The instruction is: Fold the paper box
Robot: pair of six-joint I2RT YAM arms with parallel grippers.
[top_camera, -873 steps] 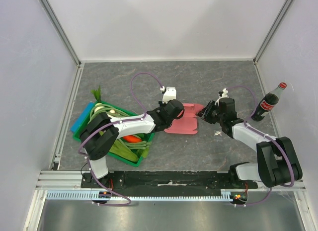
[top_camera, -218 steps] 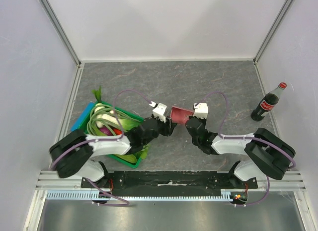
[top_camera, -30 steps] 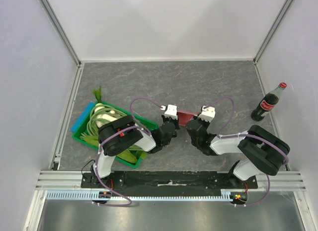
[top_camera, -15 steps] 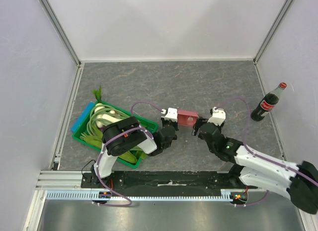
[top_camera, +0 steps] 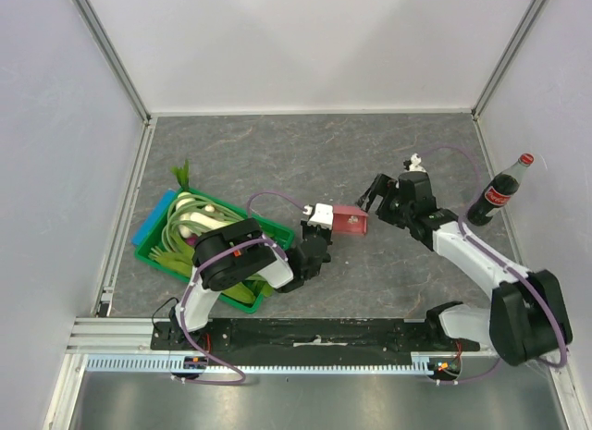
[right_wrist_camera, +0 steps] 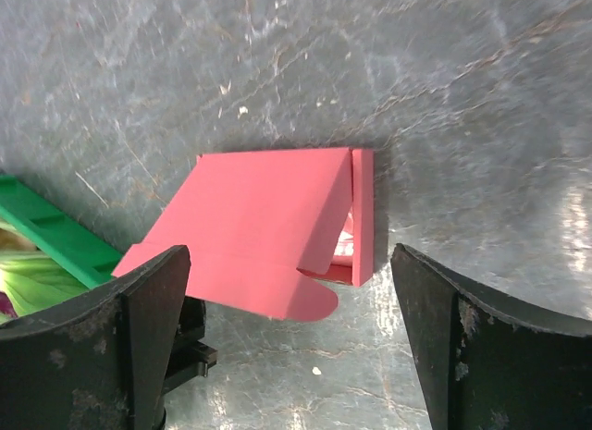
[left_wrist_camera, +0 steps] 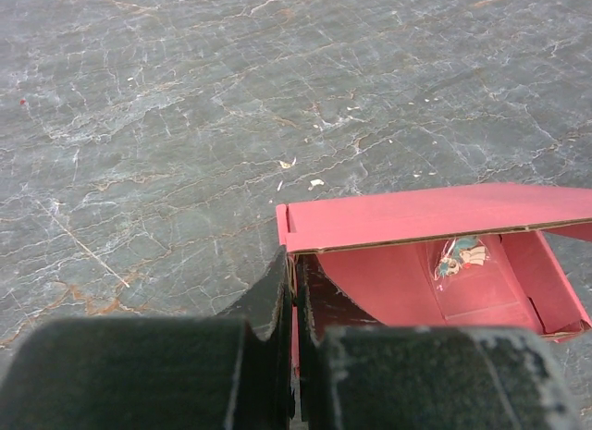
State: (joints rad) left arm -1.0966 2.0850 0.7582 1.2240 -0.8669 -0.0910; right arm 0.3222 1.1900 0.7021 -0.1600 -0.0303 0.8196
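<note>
L: my left gripper (left_wrist_camera: 294, 275) pinched tight on a side wall of the paper box (left_wrist_camera: 421, 217) | box on the table (top_camera: 277, 153) between the arms, body formed, lid ajar | R: my right gripper (top_camera: 377, 195) spread wide, clear of it | left, I judge: shut and tuck lid

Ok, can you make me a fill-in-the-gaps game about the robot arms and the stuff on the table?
The left gripper pinches one wall of the paper box, while the right gripper hangs beside it with its jaws ___.
The cola bottle has a ___ cap.
The vegetables lie in a ___ crate.
Missing words: open, red, green.
</note>
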